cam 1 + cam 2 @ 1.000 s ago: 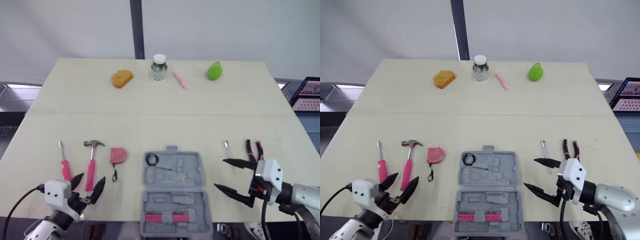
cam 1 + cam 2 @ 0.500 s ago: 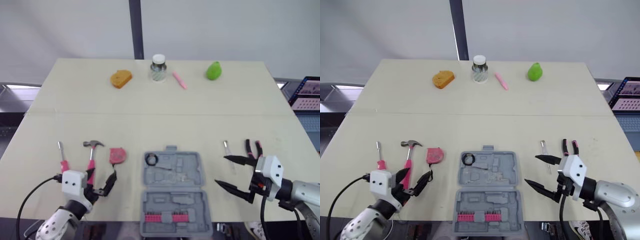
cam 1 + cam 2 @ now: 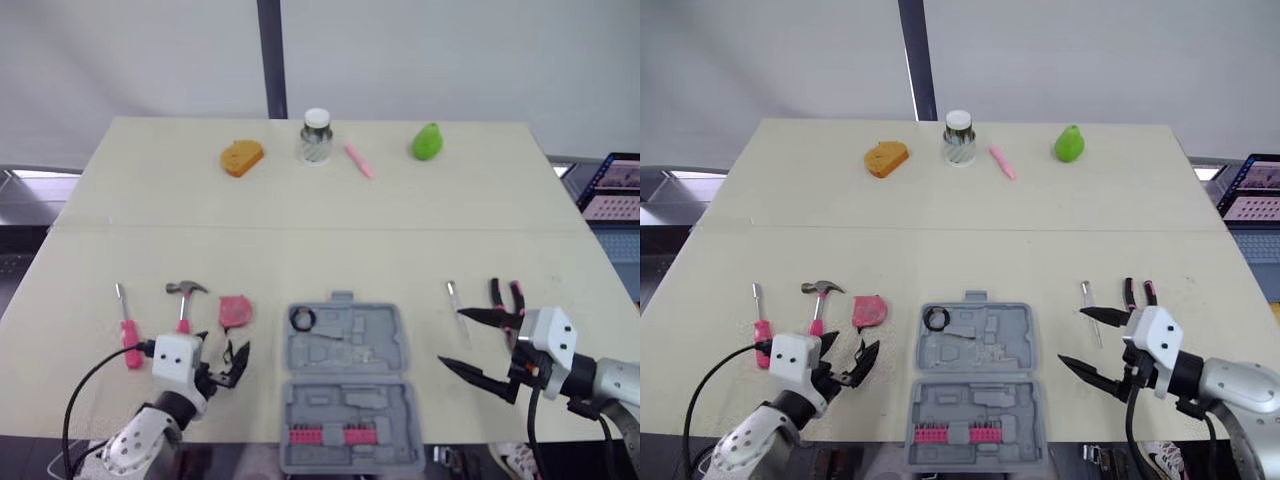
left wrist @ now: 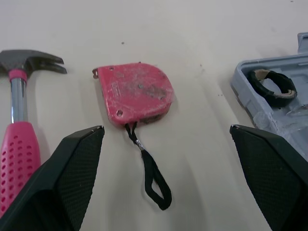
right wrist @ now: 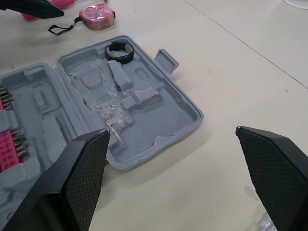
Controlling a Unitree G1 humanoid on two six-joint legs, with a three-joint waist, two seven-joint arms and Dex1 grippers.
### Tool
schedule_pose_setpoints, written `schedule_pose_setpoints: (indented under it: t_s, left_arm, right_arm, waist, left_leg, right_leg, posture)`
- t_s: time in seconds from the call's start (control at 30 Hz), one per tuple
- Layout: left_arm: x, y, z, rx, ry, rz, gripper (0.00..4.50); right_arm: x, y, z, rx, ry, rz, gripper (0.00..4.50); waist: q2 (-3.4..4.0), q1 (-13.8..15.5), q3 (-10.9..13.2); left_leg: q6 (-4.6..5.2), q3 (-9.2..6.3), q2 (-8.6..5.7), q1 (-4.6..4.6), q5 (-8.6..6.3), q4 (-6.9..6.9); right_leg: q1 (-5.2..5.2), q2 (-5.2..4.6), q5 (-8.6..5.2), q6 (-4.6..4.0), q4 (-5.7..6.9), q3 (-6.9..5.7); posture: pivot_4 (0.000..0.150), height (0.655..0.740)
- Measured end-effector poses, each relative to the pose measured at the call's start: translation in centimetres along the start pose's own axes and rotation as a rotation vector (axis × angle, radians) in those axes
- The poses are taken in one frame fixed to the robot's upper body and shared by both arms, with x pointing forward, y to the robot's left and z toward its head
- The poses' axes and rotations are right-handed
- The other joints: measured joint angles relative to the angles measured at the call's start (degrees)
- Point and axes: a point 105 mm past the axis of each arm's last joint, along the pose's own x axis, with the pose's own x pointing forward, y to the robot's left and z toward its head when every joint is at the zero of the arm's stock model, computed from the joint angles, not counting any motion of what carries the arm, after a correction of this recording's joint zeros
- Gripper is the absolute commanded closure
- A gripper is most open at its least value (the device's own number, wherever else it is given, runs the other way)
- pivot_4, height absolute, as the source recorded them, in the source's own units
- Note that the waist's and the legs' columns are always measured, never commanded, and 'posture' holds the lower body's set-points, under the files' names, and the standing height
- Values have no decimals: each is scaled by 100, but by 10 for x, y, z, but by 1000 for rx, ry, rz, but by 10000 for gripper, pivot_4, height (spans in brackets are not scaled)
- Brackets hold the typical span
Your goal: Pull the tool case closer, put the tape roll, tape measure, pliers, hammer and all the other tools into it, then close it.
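Observation:
The grey tool case lies open at the table's near edge, with the black tape roll in its far half and pink bits in its near half. Left of it lie the pink tape measure, the hammer and a pink screwdriver. My left gripper is open just short of the tape measure, whose strap lies between the fingers. The pliers and a small clear screwdriver lie right of the case. My right gripper is open beside the case's right side.
Along the far edge stand an orange sponge-like piece, a glass jar, a pink marker and a green pear. A laptop sits off the table's right side. A seam crosses the tabletop.
My left gripper has moved right and forward, from the hammer's handle to just short of the tape measure. The right gripper has drifted slightly right, staying open.

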Motion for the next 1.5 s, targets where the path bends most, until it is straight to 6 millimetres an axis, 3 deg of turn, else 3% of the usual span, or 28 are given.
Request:
schedule_pose_setpoints:
  t_s: [0.4, 0.63, 1.03, 1.47, 1.5]
  left_arm:
    - [2, 10, 4, 3, 41, 15, 0]
    - [14, 7, 6, -38, 51, 32, 0]
    - [30, 9, -10, -55, 134, 87, 0]
    - [43, 3, -12, -32, 171, 75, 0]
    - [44, 2, -12, -36, 173, 79, 2488]
  right_arm:
    - [2, -2, 2, -3, -11, -14, 671]
    - [3, -4, 3, -9, -15, -23, 671]
    - [-2, -2, -2, 7, 6, -38, 671]
    - [-4, 1, 5, 4, -17, -39, 671]
    - [-4, 1, 5, 5, -16, -39, 180]
  waist:
    - [0, 1, 0]
    - [0, 5, 0]
    - [0, 7, 0]
    - [3, 17, -2]
    - [4, 18, -3]
  left_leg:
    - [-1, 0, -2, 0, 1, 0]
    - [-1, 0, -3, 0, 1, 0]
    - [-3, 0, -5, 1, 4, 0]
    - [-5, -1, -5, 2, 6, 0]
    - [-4, -1, -6, 2, 6, 0]
  right_leg:
    - [0, 0, 0, 0, 0, -1]
    - [0, 1, 1, 1, 3, -1]
    - [0, 5, 1, 2, 5, -4]
    - [1, 2, 2, 3, 6, -2]
    - [1, 2, 2, 3, 6, -2]
  posture:
    - [1500, 6950]
    - [1500, 6950]
    - [1500, 6950]
    - [1500, 6950]
    - [1500, 6950]
